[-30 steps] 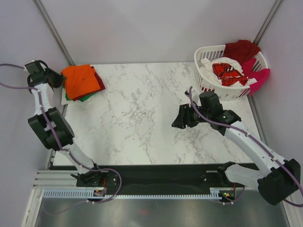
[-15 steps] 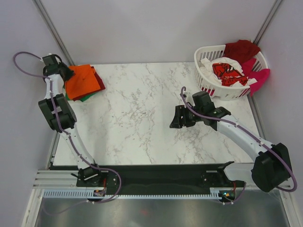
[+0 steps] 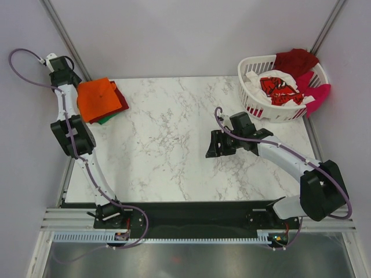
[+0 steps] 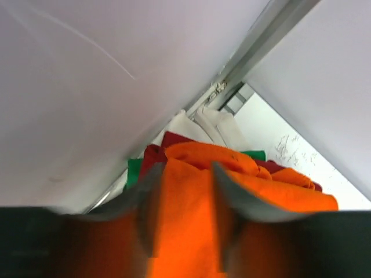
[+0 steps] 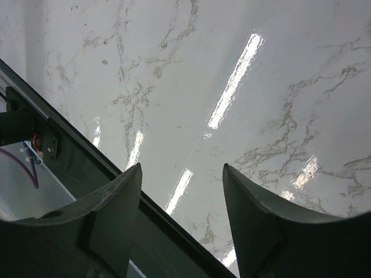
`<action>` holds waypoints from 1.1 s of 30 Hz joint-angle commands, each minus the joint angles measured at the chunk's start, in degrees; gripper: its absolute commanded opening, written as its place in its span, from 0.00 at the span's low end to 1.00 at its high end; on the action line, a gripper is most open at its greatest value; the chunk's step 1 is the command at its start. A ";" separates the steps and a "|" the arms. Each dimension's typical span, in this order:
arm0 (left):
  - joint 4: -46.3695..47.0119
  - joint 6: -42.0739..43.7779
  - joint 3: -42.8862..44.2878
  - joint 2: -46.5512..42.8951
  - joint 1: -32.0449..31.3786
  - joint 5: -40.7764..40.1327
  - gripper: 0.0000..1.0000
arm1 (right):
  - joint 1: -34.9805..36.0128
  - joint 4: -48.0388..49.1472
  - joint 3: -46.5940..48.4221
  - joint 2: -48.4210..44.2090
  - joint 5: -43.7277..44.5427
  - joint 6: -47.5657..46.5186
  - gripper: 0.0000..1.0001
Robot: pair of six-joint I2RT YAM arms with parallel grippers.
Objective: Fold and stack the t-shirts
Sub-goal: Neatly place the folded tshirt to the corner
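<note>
Over the middle of the bench (image 3: 168, 116), the right end effector (image 3: 210, 146) hovered with its fingers spread wide and nothing between them. At the bench's far left corner, the left end effector (image 4: 184, 174) was opening above the folded orange t-shirt (image 3: 95, 99), which topped a stack with a dark red t-shirt (image 3: 123, 101) and a green t-shirt (image 3: 103, 120) beneath. At the bench's far right corner, the laundry basket (image 3: 255, 59) held a white t-shirt with red print (image 3: 278, 87), and a magenta t-shirt (image 3: 317, 92) hung over its rim.
</note>
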 commanded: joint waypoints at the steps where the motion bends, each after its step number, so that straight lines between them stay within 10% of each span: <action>1: 1.36 2.11 3.72 0.92 0.64 -3.84 0.54 | 0.29 2.52 0.68 0.37 -0.26 -0.93 0.66; 7: 1.01 -1.76 -6.80 -8.97 -2.60 -1.81 0.73 | 0.38 2.44 1.38 -0.16 1.14 -0.93 0.66; 19: 2.76 0.17 -33.88 -44.75 -13.42 -2.87 0.80 | 1.52 -2.84 5.60 -11.31 2.73 -0.67 0.72; 33: 9.27 2.18 -74.74 -88.35 -17.12 25.08 0.82 | 2.49 3.83 -1.77 -31.87 -0.25 6.62 0.98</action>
